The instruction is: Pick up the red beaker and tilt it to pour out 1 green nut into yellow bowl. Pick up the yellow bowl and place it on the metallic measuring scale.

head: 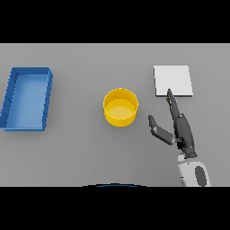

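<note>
Yellow bowl (120, 108), left of open right hand (179, 128)

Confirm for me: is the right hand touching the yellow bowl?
Apart. The head view shows bare grey table between the right hand, thumb included, and the yellow bowl.

Yellow bowl (120, 108) and scale (173, 81) on my table.
I see the round bowl upright at centre; the pale square scale lies flat, far right of it, apart.

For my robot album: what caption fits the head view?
Open right robot hand right of yellow bowl, in front of scale.
</note>
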Robot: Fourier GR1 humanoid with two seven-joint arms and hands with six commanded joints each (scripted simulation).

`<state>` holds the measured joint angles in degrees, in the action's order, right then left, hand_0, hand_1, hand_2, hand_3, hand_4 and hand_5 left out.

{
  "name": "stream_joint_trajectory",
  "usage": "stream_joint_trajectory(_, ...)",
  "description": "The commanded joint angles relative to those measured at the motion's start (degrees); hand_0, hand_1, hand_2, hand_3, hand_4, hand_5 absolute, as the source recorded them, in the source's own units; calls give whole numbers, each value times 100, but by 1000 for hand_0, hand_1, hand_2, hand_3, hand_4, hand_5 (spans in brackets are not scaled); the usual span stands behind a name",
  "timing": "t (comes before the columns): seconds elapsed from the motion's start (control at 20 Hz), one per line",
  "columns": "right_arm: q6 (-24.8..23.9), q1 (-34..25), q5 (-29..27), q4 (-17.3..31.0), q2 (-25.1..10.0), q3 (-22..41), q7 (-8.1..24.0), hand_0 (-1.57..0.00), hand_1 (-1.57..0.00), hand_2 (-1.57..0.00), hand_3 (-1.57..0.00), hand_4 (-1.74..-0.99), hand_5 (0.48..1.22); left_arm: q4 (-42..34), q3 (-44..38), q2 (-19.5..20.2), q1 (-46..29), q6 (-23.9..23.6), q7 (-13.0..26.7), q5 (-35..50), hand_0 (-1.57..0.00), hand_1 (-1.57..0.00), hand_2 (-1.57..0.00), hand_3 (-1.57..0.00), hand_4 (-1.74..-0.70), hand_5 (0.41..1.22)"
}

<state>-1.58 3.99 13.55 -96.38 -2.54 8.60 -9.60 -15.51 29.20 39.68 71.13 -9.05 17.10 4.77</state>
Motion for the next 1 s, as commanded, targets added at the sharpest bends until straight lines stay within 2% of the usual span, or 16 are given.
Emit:
stream_joint_trajectory(0.0,-29,-33,64,36,-18,3,85,1,1,1,1,-1188,696,-226,-37,0,-247,-130,168,177,-1571,-1571,-1571,-1462,-1741,1221)
stream_joint_trajectory(0.15,-50,21,126,-8,-9,45,122,1,1,1,1,-1194,703,-1233,-149,150,-1104,-573,426,748,-1571,-1571,-1571,-1374,-1741,1221)
stream_joint_trajectory(0.35,-69,-46,141,113,6,37,76,1,1,1,1,-1205,704,-2533,-90,426,-2196,-1201,923,1262,-1571,-1571,-1571,-1376,-1741,1221)
stream_joint_trajectory(0.6,-53,-79,96,138,-16,3,58,1,1,1,1,-1186,687,-3702,155,599,-3102,-1877,1268,1656,-1571,-1571,-1571,-1383,-1741,1221)
stream_joint_trajectory(0.65,-41,-21,68,138,7,12,-33,1,1,1,1,-1177,686,-3833,223,625,-3230,-1973,1349,1730,-1571,-1571,-1571,-1385,-1741,1150)
stream_joint_trajectory(0.75,-85,-125,111,163,29,8,148,1,1,1,1,-1169,680,-4129,382,704,-3365,-1951,1563,1933,-1571,-1571,-1571,-1374,-1740,1008)
stream_joint_trajectory(0.8,-61,-114,102,108,10,21,105,1,1,1,1,-1168,679,-4294,452,775,-3467,-1849,1592,2047,-1571,-1571,-1571,-1366,-1735,955)
stream_joint_trajectory(0.85,-58,-66,91,84,7,20,68,1,1,1,1,-1165,678,-4526,558,913,-3558,-1748,1662,2110,-1571,-1571,-1571,-1407,-1661,888)
stream_joint_trajectory(0.9,-41,-68,85,139,-21,3,61,1,1,1,1,-1165,675,-4672,563,1047,-3586,-1604,1539,2233,-1571,-1571,-1571,-1368,-1493,827)
stream_joint_trajectory(0.95,-76,-82,111,71,-32,-2,129,1,1,1,1,-1163,671,-4846,672,1177,-3602,-1340,1479,2216,-1571,-1545,-1489,-1238,-1311,774)
